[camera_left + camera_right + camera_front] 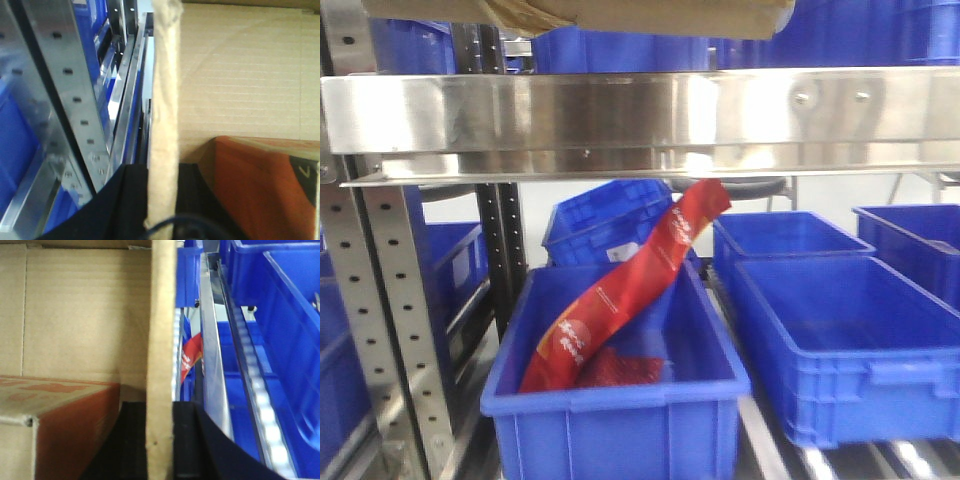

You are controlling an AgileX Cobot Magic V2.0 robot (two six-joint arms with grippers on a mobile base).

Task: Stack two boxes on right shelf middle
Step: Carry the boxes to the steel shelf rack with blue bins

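Note:
A large brown cardboard box shows only as a strip along the top edge of the front view, above the shiny steel shelf lip. My left gripper is shut on the box's left wall. My right gripper is shut on its right wall. Black fingers press the wall from both sides. Inside the box lies an orange-faced carton, also seen in the right wrist view. I cannot make out a second brown box.
Under the shelf stand several blue bins; the near one holds a red packet, and another sits to its right. A perforated steel upright stands at left. Steel rails and blue bins run beside the box.

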